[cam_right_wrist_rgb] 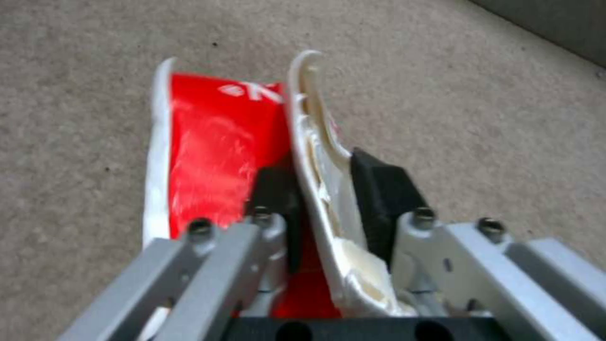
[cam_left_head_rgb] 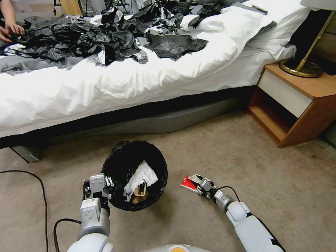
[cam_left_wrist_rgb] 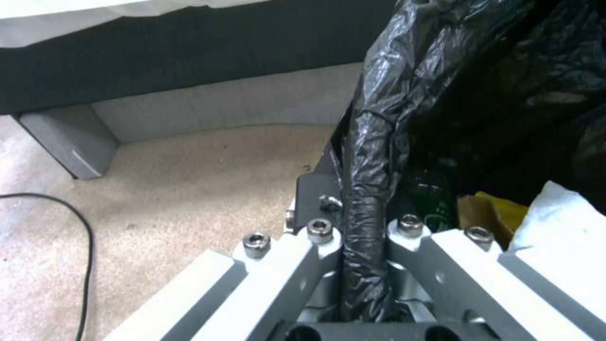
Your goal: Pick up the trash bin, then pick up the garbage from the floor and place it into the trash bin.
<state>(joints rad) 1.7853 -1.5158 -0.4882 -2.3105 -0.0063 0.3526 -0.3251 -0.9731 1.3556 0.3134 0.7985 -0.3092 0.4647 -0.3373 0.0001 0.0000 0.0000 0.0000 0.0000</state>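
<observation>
The trash bin (cam_left_head_rgb: 134, 164), lined with a crinkly black bag, hangs just above the carpet before the bed. My left gripper (cam_left_head_rgb: 105, 185) is shut on its rim (cam_left_wrist_rgb: 366, 208), the bag squeezed between the pads. Inside lie a white tissue (cam_left_head_rgb: 141, 176), a brown paper bag (cam_left_head_rgb: 140, 196), a green bottle (cam_left_wrist_rgb: 435, 208) and something yellow (cam_left_wrist_rgb: 499, 203). To the right, my right gripper (cam_left_head_rgb: 200, 184) is closing on a red-white packet (cam_left_head_rgb: 189, 183), low over the floor. Its black pads (cam_right_wrist_rgb: 378, 189) close on the packet's white flap (cam_right_wrist_rgb: 322, 156), with the red face (cam_right_wrist_rgb: 215, 142) beside it.
A bed (cam_left_head_rgb: 105, 87) strewn with black bags (cam_left_head_rgb: 87, 38) runs across the back; a person's hands (cam_left_head_rgb: 8, 29) touch them at the far left. A wooden nightstand (cam_left_head_rgb: 297, 101) with a brass lamp (cam_left_head_rgb: 304, 66) stands on the right. A black cable (cam_left_head_rgb: 35, 189) crosses the carpet at left.
</observation>
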